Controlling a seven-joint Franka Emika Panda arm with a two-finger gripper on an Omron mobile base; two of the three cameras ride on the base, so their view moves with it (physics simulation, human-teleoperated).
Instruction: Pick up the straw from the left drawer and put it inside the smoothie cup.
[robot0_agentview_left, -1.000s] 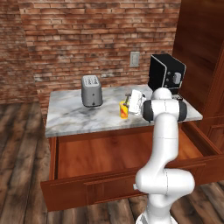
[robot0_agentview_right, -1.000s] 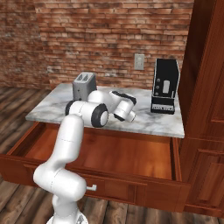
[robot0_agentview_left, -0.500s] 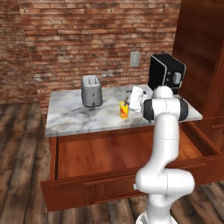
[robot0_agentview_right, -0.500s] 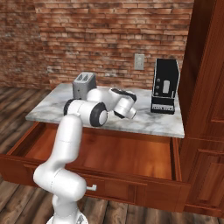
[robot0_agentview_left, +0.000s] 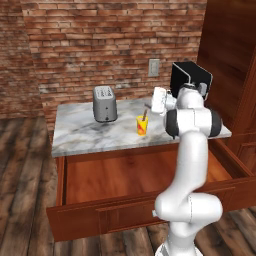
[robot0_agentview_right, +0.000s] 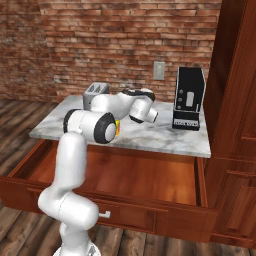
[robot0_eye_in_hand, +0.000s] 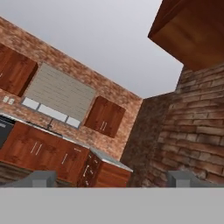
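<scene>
Straw (robot0_agentview_left: 145, 114) stands tilted in the cup (robot0_agentview_left: 142, 125), top end poking above the rim; cup sits on the tabletop (robot0_agentview_left: 85, 132) right of the toaster (robot0_agentview_left: 105, 103). Drawer (robot0_agentview_left: 125, 175) is pulled open below. Versus 1.0 s ago: cup, straw, toaster unchanged; arm has moved, hand now higher. Hand (robot0_agentview_left: 159, 99) is raised just beside the cup, turned up and away. In the hand view its finger tips (robot0_eye_in_hand: 41, 177) sit wide apart, released, nothing between. In the right base view the arm hides the cup. Black machine (robot0_agentview_right: 188, 97): markings unreadable.
</scene>
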